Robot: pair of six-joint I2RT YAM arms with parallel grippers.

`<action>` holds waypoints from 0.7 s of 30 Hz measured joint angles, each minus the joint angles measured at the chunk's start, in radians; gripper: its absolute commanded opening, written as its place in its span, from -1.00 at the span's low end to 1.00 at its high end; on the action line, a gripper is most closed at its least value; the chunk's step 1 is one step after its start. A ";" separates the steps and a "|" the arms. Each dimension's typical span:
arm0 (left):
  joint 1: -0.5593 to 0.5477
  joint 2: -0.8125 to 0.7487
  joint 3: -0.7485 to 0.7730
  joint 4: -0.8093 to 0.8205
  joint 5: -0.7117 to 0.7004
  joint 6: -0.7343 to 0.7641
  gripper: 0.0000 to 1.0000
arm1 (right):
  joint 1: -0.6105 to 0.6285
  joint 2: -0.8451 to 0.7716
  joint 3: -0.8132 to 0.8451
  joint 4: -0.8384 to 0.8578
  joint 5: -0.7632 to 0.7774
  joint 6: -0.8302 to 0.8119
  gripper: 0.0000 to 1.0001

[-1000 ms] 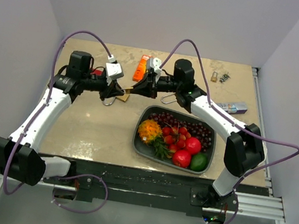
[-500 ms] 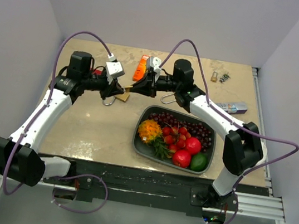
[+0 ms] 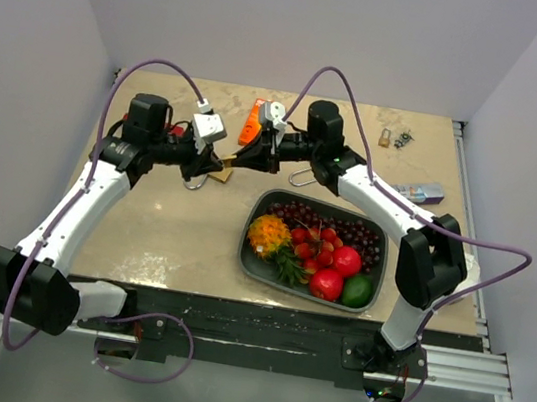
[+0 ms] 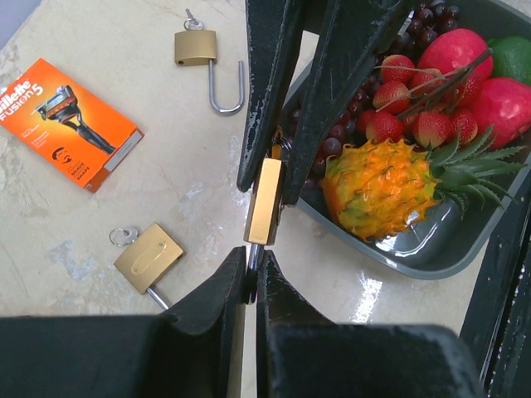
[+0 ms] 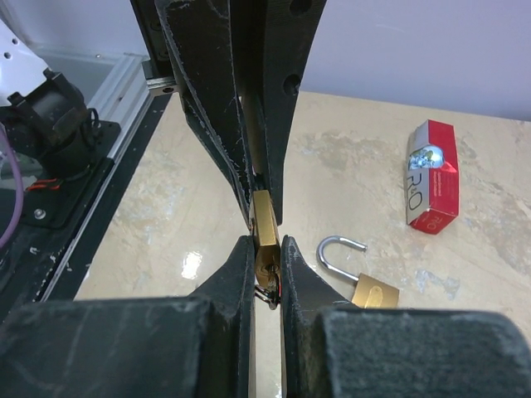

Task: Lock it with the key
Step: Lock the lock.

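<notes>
Both arms hold one padlock aloft above the marbled table: the left gripper pinches its thin steel end and the right gripper clamps the smooth rectangular brass body at the key ring end, evidently bracing it against twist for the locking turn.

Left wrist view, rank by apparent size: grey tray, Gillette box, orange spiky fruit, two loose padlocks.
1. grey tray (cropped by frame)
2. Gillette box and orange spiky fruit: too close to rank
3. open padlock and lower-left padlock: bodies look alike, the latter's shackle partly hidden
</notes>
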 measured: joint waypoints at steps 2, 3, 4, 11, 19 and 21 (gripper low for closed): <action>-0.003 -0.003 0.000 -0.002 -0.004 -0.001 -1.00 | 0.000 0.000 0.002 -0.002 -0.005 -0.002 -1.00; -0.003 -0.007 0.000 -0.008 -0.005 0.007 -1.00 | 0.000 0.000 0.003 -0.005 -0.006 -0.002 -1.00; -0.005 -0.009 0.000 -0.014 -0.006 0.011 -1.00 | 0.000 0.000 0.005 -0.010 -0.012 -0.002 -0.96; -0.003 -0.037 -0.027 0.014 0.103 0.048 -1.00 | -0.005 0.000 0.047 -0.103 -0.055 -0.016 0.00; 0.071 -0.041 -0.028 -0.008 0.197 0.138 -1.00 | -0.082 -0.029 0.119 -0.471 -0.041 -0.236 0.04; 0.070 -0.040 -0.028 -0.020 0.204 0.154 -1.00 | -0.100 -0.039 0.134 -0.546 -0.026 -0.279 0.00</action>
